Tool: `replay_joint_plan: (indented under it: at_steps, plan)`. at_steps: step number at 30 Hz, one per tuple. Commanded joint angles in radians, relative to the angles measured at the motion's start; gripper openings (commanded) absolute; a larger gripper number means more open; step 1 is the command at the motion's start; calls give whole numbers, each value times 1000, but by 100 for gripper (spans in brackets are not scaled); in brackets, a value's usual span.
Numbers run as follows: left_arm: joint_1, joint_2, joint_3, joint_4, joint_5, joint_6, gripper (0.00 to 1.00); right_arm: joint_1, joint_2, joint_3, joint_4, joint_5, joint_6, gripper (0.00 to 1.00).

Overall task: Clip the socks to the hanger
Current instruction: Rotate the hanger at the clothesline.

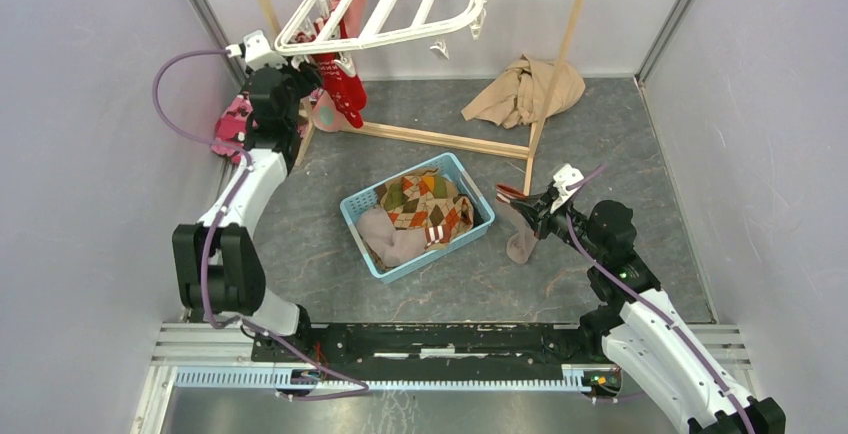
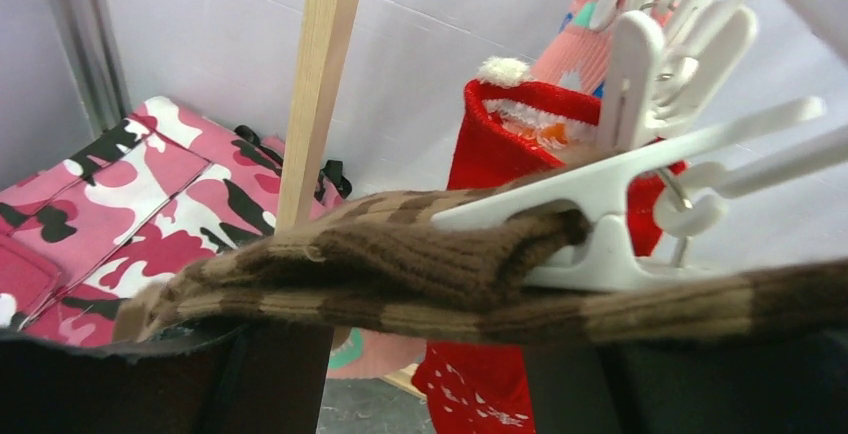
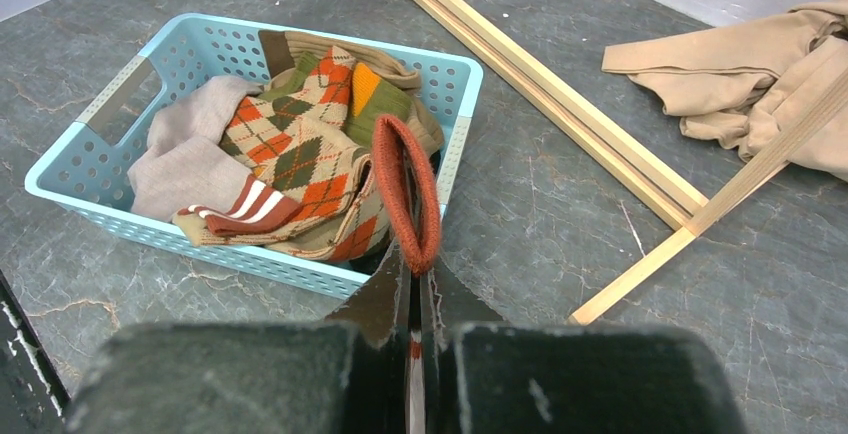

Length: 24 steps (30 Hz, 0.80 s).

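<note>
Up at the hanger (image 1: 385, 36), a clip (image 2: 600, 189) grips the brown-striped sock (image 2: 400, 259) lying across the spread left jaws; right jaws pinch an orange-cuffed sock (image 3: 428, 194) beside the basket (image 3: 250, 259), which likely goes up next.

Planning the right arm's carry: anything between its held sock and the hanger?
Only the wooden rack's floor rail crosses between the sock in the right gripper and the hanger; it lies low, so a lifted carry likely clears it.

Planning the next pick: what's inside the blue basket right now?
In the blue basket: an argyle sock on top, a taupe sock beside it, an olive sock with an orange heel, and a striped cuff. Whatever lies beneath them is covered.
</note>
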Motion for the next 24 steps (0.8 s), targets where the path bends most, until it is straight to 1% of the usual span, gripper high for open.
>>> replay_joint_plan:
  at_steps: [1,6,9,10,13,18,24]
  plan:
    - [34,74,136,-24,138,-61,69,-2,-2,22,23,-14,-12,1]
    - [59,149,209,-36,226,-86,69,-2,0,22,25,-16,-12,1]
    - [59,163,212,-21,279,-114,69,-2,2,23,24,-18,-11,1]
    - [86,162,206,-15,297,-126,70,-2,2,23,24,-21,-12,1]
    - [102,139,160,11,345,-170,71,-2,1,24,25,-29,-13,1]
    - [137,63,31,83,425,-250,74,-2,14,27,34,-57,-12,1]
    - [182,-9,-59,101,557,-283,76,-2,32,35,58,-92,-12,1]
